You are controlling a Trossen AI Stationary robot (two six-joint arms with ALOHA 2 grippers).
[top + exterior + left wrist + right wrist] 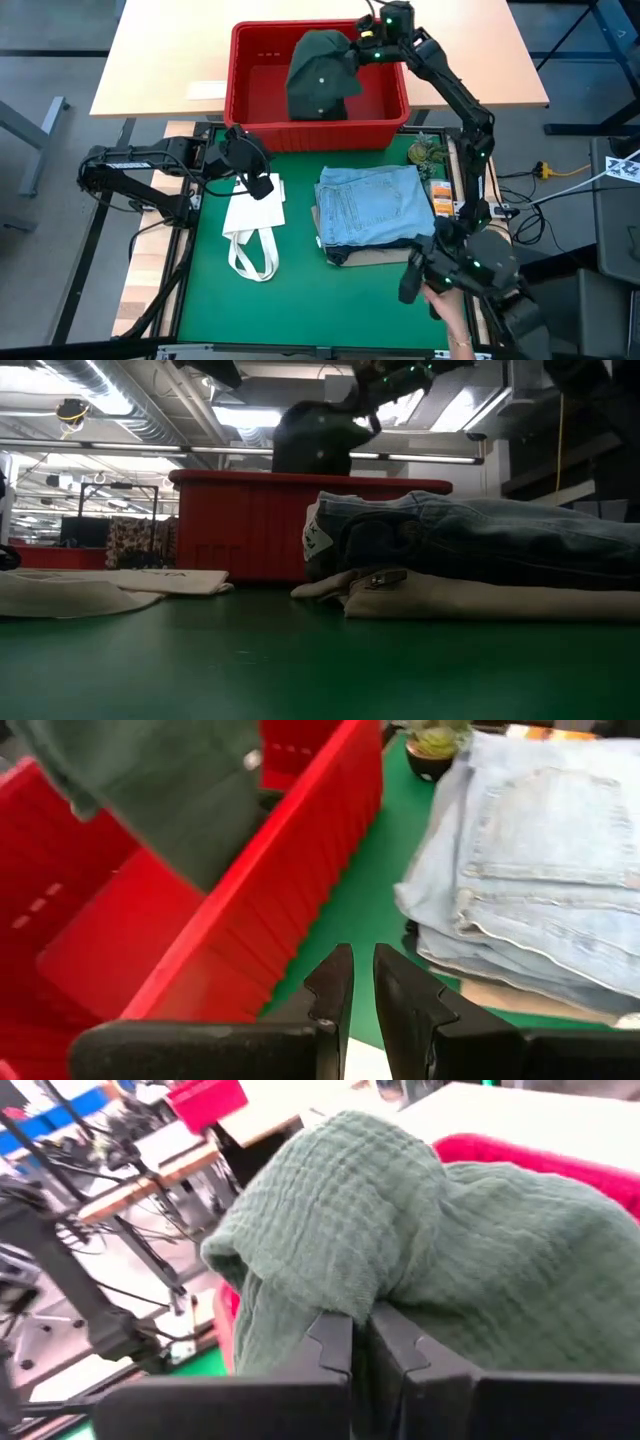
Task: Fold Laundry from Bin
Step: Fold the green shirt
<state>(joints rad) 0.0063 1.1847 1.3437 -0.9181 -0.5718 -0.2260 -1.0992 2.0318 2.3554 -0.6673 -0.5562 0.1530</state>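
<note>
The dark olive-green piece hangs over the red bin at the table's far side. It also shows in the low view and the left wrist view. My right gripper is shut on it at its upper right. My left gripper is shut and empty, just above the white tote bag, which lies flat on the green mat. Light blue jeans lie folded on top of beige trousers. My right gripper pinches a bunched fold at the top of the olive-green piece between its two fingers; how many layers cannot be told. The fingers reach in roughly level from the table's right. The cloth drapes slack below them, its lower end inside the bin, hidden by the wall.
A small potted plant stands just right of the bin's near corner. A person's hand shows at the table's near right, by the right arm's base. Bare green mat lies in front of the tote bag and the stack.
</note>
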